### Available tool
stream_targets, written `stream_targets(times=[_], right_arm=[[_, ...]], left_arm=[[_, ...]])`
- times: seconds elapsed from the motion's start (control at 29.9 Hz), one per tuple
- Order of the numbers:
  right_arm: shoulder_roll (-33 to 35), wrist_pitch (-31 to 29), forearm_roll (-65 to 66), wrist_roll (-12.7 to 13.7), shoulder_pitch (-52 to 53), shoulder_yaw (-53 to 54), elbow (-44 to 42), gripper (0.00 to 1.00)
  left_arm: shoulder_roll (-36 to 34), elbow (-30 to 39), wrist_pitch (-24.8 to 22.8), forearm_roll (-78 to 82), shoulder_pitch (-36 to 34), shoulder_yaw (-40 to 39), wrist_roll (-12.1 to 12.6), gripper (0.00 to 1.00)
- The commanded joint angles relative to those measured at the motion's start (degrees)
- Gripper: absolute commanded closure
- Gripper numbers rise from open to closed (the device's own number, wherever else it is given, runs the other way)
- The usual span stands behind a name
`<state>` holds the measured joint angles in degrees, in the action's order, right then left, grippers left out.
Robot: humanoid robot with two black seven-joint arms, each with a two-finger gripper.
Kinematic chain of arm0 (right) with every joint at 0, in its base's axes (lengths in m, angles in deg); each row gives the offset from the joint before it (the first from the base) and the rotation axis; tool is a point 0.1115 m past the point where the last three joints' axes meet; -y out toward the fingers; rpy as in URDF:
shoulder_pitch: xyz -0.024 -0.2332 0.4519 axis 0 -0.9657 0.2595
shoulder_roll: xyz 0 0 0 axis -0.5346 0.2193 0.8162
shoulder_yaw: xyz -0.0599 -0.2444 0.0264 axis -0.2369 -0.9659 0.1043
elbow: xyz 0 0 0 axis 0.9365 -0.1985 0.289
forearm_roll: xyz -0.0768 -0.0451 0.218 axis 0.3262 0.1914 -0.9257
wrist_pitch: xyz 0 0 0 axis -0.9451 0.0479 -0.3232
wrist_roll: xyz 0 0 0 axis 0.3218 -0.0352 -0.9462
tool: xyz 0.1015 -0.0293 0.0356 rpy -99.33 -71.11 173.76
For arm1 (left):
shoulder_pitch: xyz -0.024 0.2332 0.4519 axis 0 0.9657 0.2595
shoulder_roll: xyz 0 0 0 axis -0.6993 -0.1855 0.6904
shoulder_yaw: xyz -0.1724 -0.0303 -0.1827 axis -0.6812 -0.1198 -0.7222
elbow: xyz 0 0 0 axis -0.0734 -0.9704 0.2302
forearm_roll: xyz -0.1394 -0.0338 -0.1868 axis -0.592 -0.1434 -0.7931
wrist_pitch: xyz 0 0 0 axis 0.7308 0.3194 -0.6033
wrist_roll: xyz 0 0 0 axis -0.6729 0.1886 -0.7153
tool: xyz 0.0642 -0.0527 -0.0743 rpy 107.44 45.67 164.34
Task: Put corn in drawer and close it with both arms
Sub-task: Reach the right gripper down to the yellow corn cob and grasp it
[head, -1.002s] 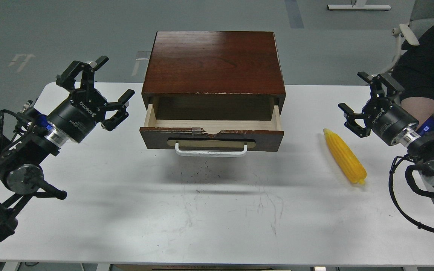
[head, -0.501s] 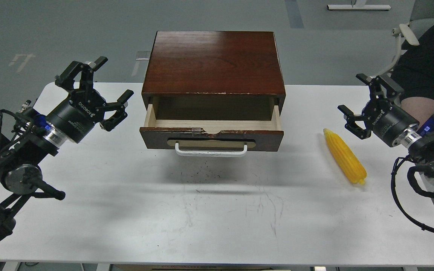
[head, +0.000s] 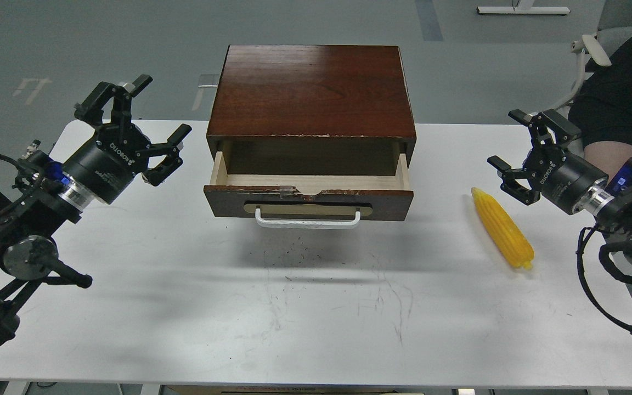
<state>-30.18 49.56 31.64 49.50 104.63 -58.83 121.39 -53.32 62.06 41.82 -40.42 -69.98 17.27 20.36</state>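
Note:
The yellow corn (head: 502,227) lies on the white table (head: 316,307) at the right, tapered end pointing away from me. The dark red-brown drawer (head: 309,196) stands pulled open from its wooden cabinet (head: 312,90) at the table's back middle; its pale inside shows nothing in it, and its white handle faces me. My left gripper (head: 158,112) is open and empty, held above the table left of the drawer. My right gripper (head: 509,140) is open and empty, raised just beyond the corn's far end.
A person in dark clothes (head: 618,99) sits at the far right behind my right arm, beside a white chair (head: 587,52). Loose black cables (head: 596,296) hang from my right arm over the table's right edge.
The left gripper has risen slightly and the right one has drifted a little to the left. The corn and the drawer have not moved.

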Motion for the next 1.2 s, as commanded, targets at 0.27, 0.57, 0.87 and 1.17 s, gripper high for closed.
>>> stream_targets(times=[0.27, 0.57, 0.87, 1.17], right_arm=[[7.6, 0.7, 45.8, 0.0, 10.5, -7.2, 1.0, 0.0], [3.2, 9.3, 56.2, 0.0, 10.5, -16.8, -4.7, 0.0], [-3.4, 13.0, 56.2, 0.0, 10.1, -23.1, -9.7, 0.0], [-7.2, 14.1, 56.1, 0.0, 9.7, -25.6, -10.9, 0.18]], left_arm=[[0.1, 0.1, 0.0, 0.1, -0.1, 0.1, 0.0, 0.0], [0.2, 0.2, 0.0, 0.2, -0.2, 0.1, 0.0, 0.0], [0.2, 0.2, 0.0, 0.2, -0.2, 0.2, 0.0, 0.0], [0.2, 0.2, 0.0, 0.5, -0.3, 0.3, 0.0, 0.0]])
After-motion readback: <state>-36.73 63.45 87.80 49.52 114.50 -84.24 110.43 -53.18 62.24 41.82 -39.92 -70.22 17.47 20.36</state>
